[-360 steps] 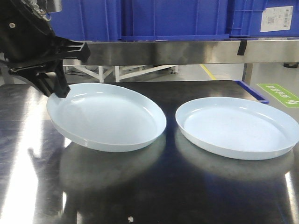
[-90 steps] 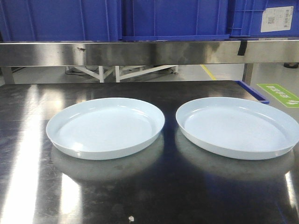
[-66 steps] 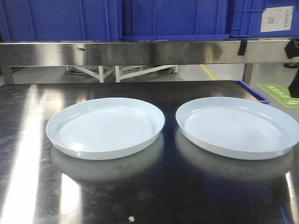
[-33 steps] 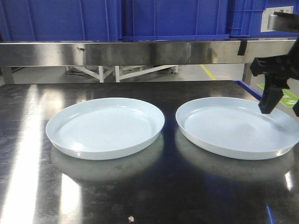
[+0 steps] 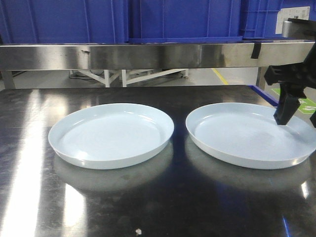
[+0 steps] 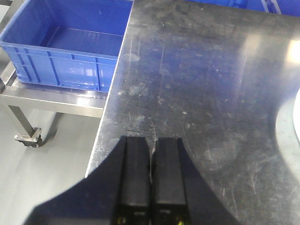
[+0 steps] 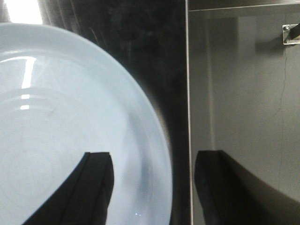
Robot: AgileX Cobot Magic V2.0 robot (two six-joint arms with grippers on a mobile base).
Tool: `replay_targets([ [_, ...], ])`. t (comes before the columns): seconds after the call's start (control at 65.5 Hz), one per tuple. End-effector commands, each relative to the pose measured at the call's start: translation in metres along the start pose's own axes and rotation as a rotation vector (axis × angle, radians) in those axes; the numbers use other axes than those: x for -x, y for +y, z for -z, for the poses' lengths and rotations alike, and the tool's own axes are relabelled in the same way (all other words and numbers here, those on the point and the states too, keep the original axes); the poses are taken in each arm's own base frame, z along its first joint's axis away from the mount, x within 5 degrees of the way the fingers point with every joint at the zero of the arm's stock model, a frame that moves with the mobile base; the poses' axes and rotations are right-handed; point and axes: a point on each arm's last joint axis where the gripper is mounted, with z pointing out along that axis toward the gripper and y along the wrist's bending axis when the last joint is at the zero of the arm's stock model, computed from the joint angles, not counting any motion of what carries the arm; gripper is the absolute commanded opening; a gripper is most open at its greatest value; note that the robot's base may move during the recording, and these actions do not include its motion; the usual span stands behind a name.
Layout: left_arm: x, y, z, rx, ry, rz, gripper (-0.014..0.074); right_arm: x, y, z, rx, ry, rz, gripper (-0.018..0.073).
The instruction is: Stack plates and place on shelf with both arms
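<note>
1. On the dark, scratched stainless-steel table [image 5: 158, 207], two large round pale-blue shallow plates lie flat, side by side, near each other but not touching and not stacked.
2. Left pale-blue plate [image 5: 111, 134]: sits left of centre in the front view. Nothing is on it and no gripper is near it. A sliver of its rim shows at the right edge of the left wrist view [image 6: 293, 126].
3. Right pale-blue plate [image 5: 249, 134]: rests near the table's right edge, faint concentric rings visible in its centre [image 7: 56, 140].
4. Right black angular gripper [image 5: 299, 117]: spread wide at the right plate's far right side. In the right wrist view [image 7: 152, 161] one finger [image 7: 96, 187] hangs over the plate's inside and the other [image 7: 225, 187] lies beyond the table edge, so the rim runs between them. It has hold of nothing. I cannot tell whether a finger touches the plate.
5. Left black gripper [image 6: 151, 140]: fingers pressed together, nothing between them, over the table's left edge, well apart from both plates.
6. Behind the table: a steel shelf rail [image 5: 148, 54] carries deep-blue plastic crates [image 5: 177, 19].
7. Left of the table: an open blue plastic bin [image 6: 65, 47] sits on a low steel stand with a caster.
</note>
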Motion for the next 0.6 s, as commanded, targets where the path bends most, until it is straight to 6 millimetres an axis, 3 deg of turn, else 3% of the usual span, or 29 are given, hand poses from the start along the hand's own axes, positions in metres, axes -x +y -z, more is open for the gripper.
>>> replay_targets([
  [0.0,0.0154,-0.0041,0.0030,-0.035,-0.099,0.008,0.0085,0.0146,0.0018,0.0155,0.009,-0.094,0.017,0.0494],
  [0.58,0.0154,-0.0041,0.0030,-0.035,-0.099,0.008,0.0085,0.0148,-0.0020,0.0111,-0.005,-0.084,0.019,0.0494],
])
